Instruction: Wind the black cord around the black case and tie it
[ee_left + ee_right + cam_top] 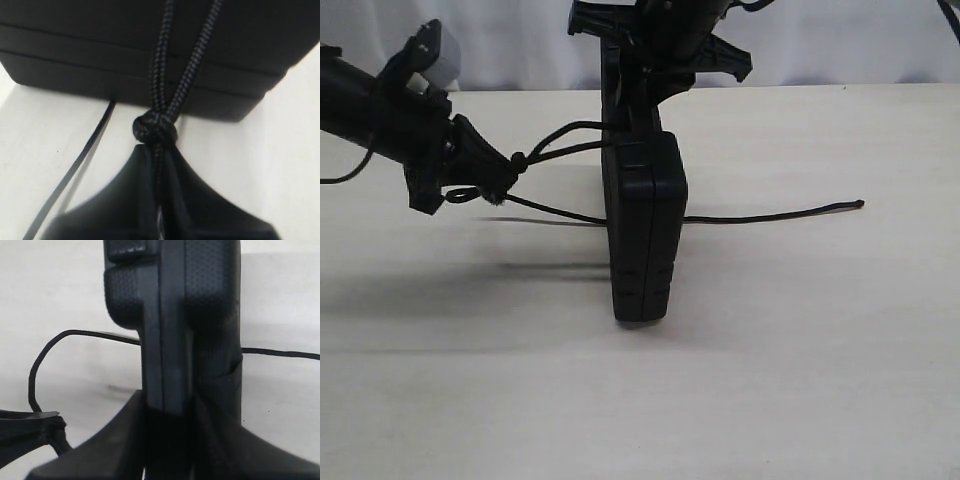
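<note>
The black case [642, 230] stands on its narrow edge on the table. From above, my right gripper [638, 105] is shut on its upper end; in the right wrist view the gripper [169, 396] clamps both faces of the case [170, 315]. Left of the case, my left gripper [510, 178] is shut on the black cord [565, 140] just behind a knot [155, 127]. Two strands [172, 65] run from the knot up to the case [100, 50]. Another stretch of cord passes the foot of the case and ends on the table at the right [855, 205].
The pale table [800, 380] runs all round the case. A slack length of cord [55, 340] curves over the table on the left gripper's side. A white wall or backdrop [840, 40] closes the far edge.
</note>
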`<move>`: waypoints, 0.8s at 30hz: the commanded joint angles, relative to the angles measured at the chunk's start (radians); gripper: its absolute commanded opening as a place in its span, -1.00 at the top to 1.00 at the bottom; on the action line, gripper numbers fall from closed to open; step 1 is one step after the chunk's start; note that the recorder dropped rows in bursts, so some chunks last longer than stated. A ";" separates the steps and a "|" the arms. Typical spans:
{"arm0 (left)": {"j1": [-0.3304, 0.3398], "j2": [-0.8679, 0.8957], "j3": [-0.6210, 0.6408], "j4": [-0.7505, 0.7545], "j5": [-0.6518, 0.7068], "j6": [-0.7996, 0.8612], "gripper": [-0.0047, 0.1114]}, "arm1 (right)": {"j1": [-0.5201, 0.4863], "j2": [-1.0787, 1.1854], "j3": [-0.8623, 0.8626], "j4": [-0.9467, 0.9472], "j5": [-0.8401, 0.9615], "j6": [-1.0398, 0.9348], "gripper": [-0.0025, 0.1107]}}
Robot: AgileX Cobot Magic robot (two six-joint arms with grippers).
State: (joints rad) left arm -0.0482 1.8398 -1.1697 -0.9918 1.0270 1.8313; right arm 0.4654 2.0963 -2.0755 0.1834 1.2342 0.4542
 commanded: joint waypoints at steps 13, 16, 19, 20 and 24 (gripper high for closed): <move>-0.091 -0.007 0.004 -0.089 -0.201 0.046 0.92 | 0.002 -0.011 -0.006 0.017 -0.013 0.005 0.88; -0.092 -0.007 0.004 -0.147 -0.192 0.099 0.92 | 0.002 -0.011 -0.006 0.017 -0.013 0.005 0.88; -0.092 -0.007 0.004 -0.152 -0.192 0.113 0.92 | 0.002 -0.011 -0.006 0.017 -0.013 0.005 0.88; -0.092 -0.007 0.004 -0.152 -0.194 0.117 0.92 | 0.002 -0.011 -0.006 0.017 -0.013 0.005 0.88; -0.098 -0.007 0.004 -0.152 -0.211 0.131 0.92 | 0.002 -0.011 -0.006 0.017 -0.013 0.005 0.88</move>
State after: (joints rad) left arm -0.1346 1.8398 -1.1697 -1.1243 0.8301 1.9491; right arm 0.4654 2.0963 -2.0755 0.1834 1.2342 0.4542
